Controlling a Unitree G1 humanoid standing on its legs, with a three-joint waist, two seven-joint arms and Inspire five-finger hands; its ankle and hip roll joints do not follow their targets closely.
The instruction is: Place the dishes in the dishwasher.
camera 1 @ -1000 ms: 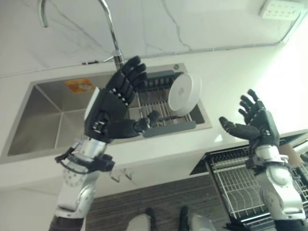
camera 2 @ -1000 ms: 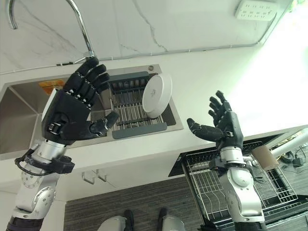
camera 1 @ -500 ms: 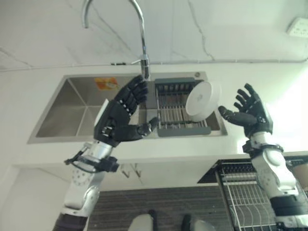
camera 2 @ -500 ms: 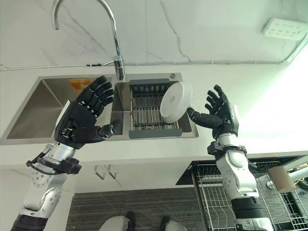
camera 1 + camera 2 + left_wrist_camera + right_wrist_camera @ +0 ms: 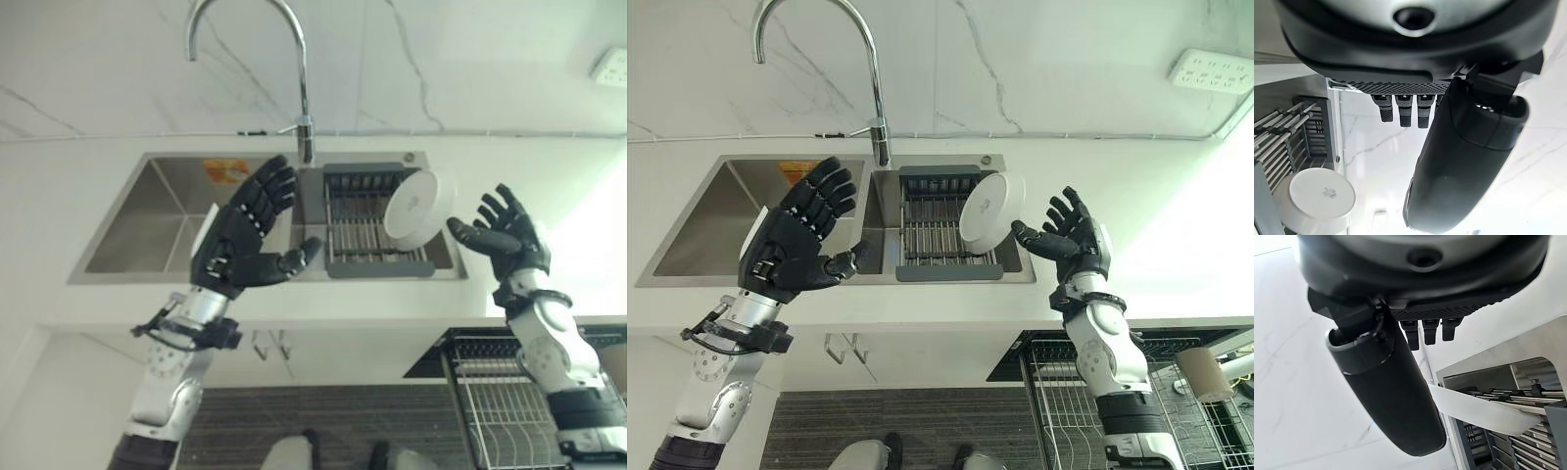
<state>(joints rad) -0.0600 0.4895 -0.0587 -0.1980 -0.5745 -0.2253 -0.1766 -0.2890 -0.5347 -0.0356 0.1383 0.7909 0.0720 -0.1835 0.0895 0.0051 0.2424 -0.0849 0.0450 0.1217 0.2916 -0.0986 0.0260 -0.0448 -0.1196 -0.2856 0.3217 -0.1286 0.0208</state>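
White marble wall (image 5: 1038, 59) — steel sink (image 5: 715, 211), tall faucet (image 5: 867, 69) — dark floor (image 5: 911, 431).

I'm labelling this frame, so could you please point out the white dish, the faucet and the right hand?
white dish (image 5: 991, 209): right eye view, centre of its round underside.
faucet (image 5: 874, 83): right eye view, upright pipe.
right hand (image 5: 1080, 240): right eye view, palm.

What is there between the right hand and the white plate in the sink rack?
Nothing: in the right eye view the right hand, open, is beside the white plate, with a bare gap between them.

orange sticker (image 5: 226, 169) in sink, print unreadable
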